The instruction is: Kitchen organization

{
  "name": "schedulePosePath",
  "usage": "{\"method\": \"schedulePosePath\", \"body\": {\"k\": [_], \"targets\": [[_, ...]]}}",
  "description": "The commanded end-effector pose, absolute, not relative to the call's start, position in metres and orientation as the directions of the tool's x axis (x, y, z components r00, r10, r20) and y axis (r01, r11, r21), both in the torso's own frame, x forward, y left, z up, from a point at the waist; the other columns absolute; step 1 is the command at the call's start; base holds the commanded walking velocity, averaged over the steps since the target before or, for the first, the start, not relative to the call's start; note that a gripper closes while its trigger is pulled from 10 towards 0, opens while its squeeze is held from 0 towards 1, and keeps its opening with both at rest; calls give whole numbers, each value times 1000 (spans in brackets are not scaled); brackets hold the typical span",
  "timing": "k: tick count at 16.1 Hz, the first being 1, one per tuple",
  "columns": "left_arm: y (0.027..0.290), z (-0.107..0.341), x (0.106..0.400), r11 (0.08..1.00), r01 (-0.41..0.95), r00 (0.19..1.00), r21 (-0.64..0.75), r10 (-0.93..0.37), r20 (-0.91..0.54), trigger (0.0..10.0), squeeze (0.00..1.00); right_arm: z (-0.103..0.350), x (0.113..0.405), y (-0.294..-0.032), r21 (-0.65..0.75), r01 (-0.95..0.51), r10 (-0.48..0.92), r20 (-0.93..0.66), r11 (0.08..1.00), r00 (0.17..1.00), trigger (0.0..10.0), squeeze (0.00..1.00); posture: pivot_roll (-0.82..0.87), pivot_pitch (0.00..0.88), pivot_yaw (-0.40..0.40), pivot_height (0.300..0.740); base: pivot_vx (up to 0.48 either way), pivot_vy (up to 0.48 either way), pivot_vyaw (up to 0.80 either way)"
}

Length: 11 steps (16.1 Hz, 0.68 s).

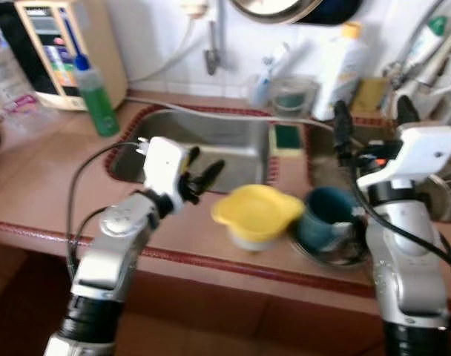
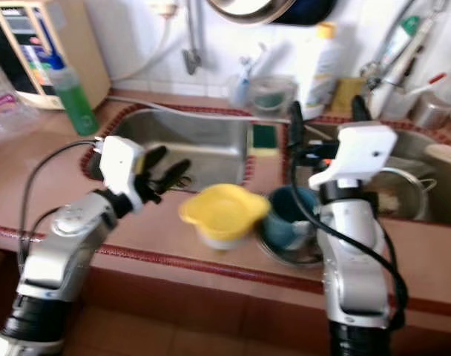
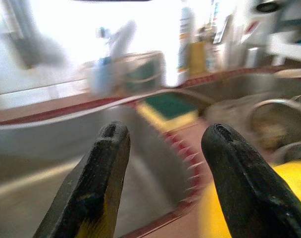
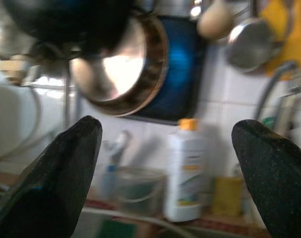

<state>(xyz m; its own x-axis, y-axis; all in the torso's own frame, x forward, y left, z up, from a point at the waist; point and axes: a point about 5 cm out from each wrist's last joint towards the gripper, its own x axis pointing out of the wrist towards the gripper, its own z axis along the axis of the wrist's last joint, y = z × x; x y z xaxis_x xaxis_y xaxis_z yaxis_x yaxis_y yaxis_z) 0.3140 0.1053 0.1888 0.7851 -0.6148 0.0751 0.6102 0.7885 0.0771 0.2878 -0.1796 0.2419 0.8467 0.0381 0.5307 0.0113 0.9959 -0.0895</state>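
We're lining up: left gripper spread, empty, beside the yellow cup; right gripper wide, empty. Next: close in.

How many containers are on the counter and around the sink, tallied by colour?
Yellow: 1, the yellow cup on the counter's front edge.
Teal: 1, the teal mug beside it.
Green: 1, the green bottle left of the sink.
White: at least 2, the white bottle behind the sink and the one at the counter's far left.
Clear: 1, the clear tub behind the sink.
Light blue: 1, the toothbrush cup beside it.
Total: at least 7
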Motion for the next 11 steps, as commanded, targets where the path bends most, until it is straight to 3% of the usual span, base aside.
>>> {"method": "schedulePosePath", "body": {"k": [1, 3, 7, 11], "targets": [[109, 196, 315, 790, 603, 786, 107, -612, 86, 10000, 0, 247, 286, -178, -85, 3, 45, 553, 996, 832, 10000, 0, -175, 20, 28, 740, 0, -435, 0], [109, 196, 314, 790, 604, 785, 106, -613, 91, 10000, 0, 246, 285, -178, -87, 0, 48, 553, 996, 832, 10000, 0, -175, 16, 28, 740, 0, -351, 0], [115, 197, 312, 782, 616, 775, 96, -624, 100, 10000, 0, 236, 281, -178, -91, -14, 59, 520, 996, 852, 10000, 0, -178, 13, 25, 740, 0, 0, 0], [129, 208, 305, 730, 659, 729, 178, -679, 88, 10000, 0, 202, 257, -174, -93, -67, 100, 409, 993, 907, 10000, 0, -186, 35, 30, 740, 0, 0, 0]]}}
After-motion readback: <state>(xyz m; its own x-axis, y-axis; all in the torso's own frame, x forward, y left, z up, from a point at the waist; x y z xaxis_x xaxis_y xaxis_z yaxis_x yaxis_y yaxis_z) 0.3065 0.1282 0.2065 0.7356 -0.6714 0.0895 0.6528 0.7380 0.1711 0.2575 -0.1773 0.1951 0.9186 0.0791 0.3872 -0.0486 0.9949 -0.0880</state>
